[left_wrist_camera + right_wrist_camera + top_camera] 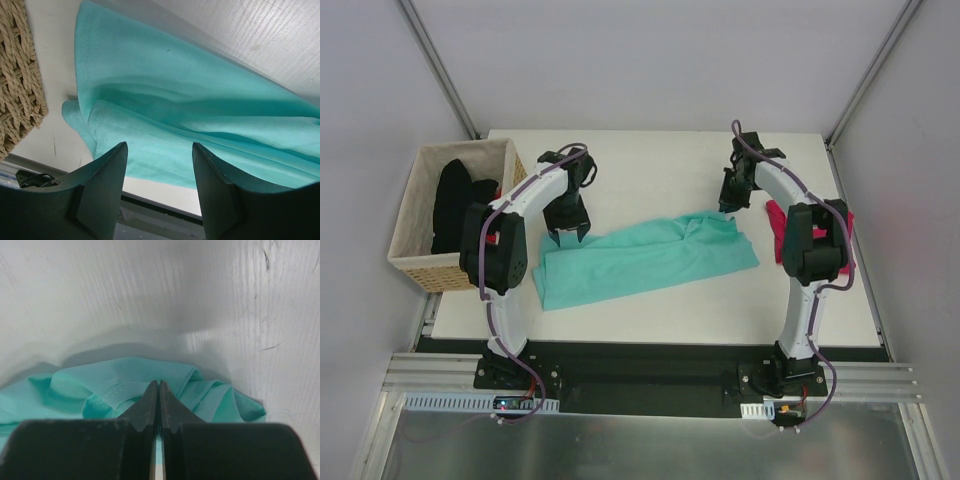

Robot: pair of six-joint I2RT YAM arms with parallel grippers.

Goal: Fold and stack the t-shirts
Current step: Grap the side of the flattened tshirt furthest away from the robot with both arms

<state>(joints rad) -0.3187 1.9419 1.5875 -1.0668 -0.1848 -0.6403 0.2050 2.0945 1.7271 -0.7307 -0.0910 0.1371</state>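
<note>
A teal t-shirt (640,260) lies spread and rumpled across the middle of the white table (660,150). My left gripper (570,232) is open and empty, just above the shirt's left end; in the left wrist view (159,145) the cloth (175,100) shows between and beyond the fingers. My right gripper (728,203) is at the shirt's far right corner, where the cloth bunches up toward it. In the right wrist view (159,382) its jaws are pressed together at the folded edge near the collar (115,375). A red t-shirt (778,228) lies at the right, partly under the right arm.
A wicker basket (420,270) with black clothing (455,200) in it stands on the table's left edge; its weave shows in the left wrist view (20,75). The table's near edge and a metal rail run close below the left gripper.
</note>
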